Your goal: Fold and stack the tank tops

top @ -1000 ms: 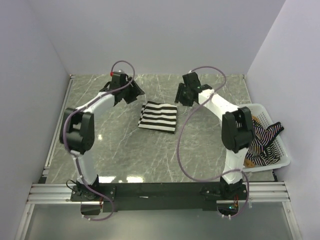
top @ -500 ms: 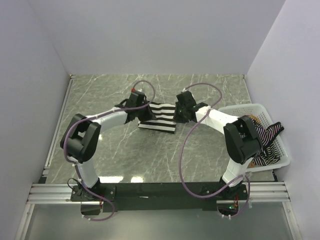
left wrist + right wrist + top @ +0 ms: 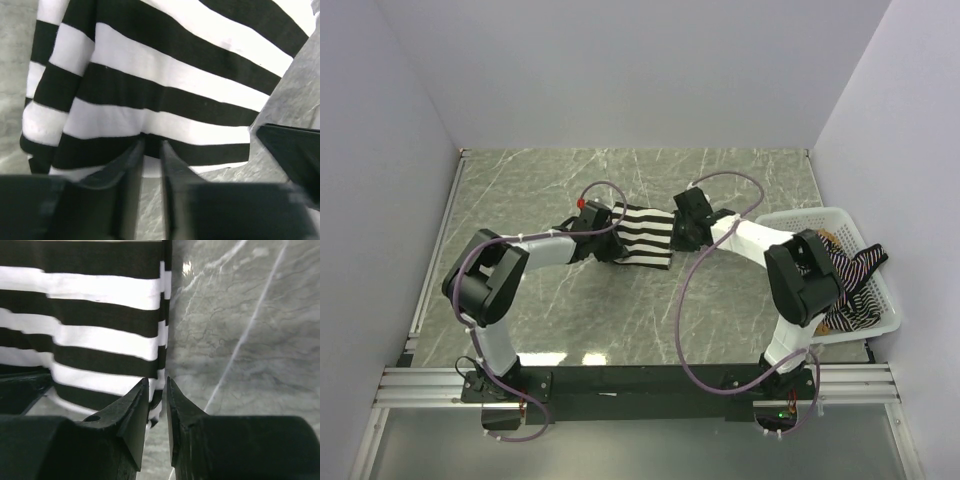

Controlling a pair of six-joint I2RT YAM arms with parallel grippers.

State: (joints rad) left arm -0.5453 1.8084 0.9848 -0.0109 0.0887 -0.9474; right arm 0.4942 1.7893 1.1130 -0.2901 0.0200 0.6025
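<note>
At the middle of the marble desk [image 3: 520,190], the left hand [image 3: 603,243] is narrowed onto the 9 o'clock edge of the folded black-and-white striped tank top [image 3: 645,232], its fingertips slightly apart. The right hand [image 3: 682,232] is pinched narrow on the 3 o'clock edge. Far toward 3 o'clock, a white mesh basket [image 3: 880,318] holds a thin-striped tank top [image 3: 855,272].

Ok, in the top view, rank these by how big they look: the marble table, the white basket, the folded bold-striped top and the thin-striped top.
1. marble table
2. white basket
3. folded bold-striped top and thin-striped top: these look about alike. The second is bunched up in the basket, so I won't rank them.
</note>
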